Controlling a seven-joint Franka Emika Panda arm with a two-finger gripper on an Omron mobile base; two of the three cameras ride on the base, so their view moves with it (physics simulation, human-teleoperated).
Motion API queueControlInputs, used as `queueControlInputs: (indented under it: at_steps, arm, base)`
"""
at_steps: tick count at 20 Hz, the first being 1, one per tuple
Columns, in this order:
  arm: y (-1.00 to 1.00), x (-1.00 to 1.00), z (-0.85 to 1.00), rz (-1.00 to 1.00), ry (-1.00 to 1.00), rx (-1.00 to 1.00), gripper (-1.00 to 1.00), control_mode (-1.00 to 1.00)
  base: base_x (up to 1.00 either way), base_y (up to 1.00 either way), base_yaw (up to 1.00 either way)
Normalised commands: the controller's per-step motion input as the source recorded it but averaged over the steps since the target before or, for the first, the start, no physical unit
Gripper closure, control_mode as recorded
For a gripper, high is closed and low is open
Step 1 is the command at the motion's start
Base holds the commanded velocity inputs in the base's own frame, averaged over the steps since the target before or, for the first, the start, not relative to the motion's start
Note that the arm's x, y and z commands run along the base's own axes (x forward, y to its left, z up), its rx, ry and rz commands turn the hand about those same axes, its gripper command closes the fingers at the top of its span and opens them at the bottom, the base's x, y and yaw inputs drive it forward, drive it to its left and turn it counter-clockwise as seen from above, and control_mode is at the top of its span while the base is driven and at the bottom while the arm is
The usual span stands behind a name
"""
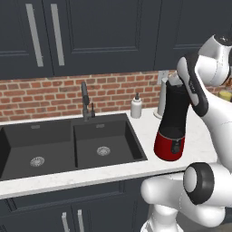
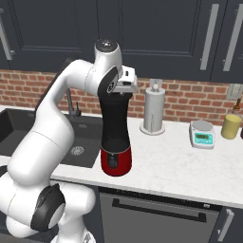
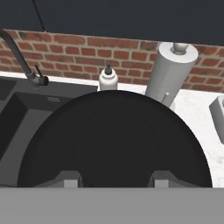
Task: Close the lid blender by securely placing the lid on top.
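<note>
Pinching lid (image 3: 116, 140) in claw (image 3: 113, 181) | hovering directly over blender (image 2: 115, 137) jar, aligning for seating squarely.

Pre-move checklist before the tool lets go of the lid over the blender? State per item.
1. Tool over the top of the blender: ok in both base views.
2. Tool shut on the lid: ok; the hand view shows the black disc between the fingertips.
3. Lid centred on the jar rim: cannot tell; the disc hides the rim in the hand view and the hand covers it in the base views.
4. Lid fully seated: cannot tell; no view shows the seam.
5. Blender upright on the counter: ok.
6. Neighbours apart from the jar: ok; paper-towel roll and soap bottle stand behind it.
</note>
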Motion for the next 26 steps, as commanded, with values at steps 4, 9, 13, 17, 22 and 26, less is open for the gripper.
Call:
queueControlInputs:
  at_steps: [4, 9, 13, 17, 22, 26]
  arm:
    - [0.00, 0.00, 0.00, -0.01, 0.00, 0.00, -1.00, -1.00]
    - [0.00, 0.00, 0.00, -0.01, 0.00, 0.00, -1.00, -1.00]
    - [0.00, 0.00, 0.00, -0.01, 0.00, 0.00, -1.00, -1.00]
    - [0.02, 0.00, 0.00, -0.01, 0.00, 0.00, -1.00, -1.00]
    - [0.09, -0.08, 0.00, 0.00, 0.00, 0.00, -1.00, -1.00]
    - [0.02, -0.32, 0.00, 0.00, 0.00, 0.00, -1.00, -1.00]
  base:
    - [0.00, 0.00, 0.00]
    - [0.00, 0.00, 0.00]
    - [0.00, 0.00, 0.00]
    - [0.00, 0.00, 0.00]
    - [0.00, 0.00, 0.00]
    - [0.00, 0.00, 0.00]
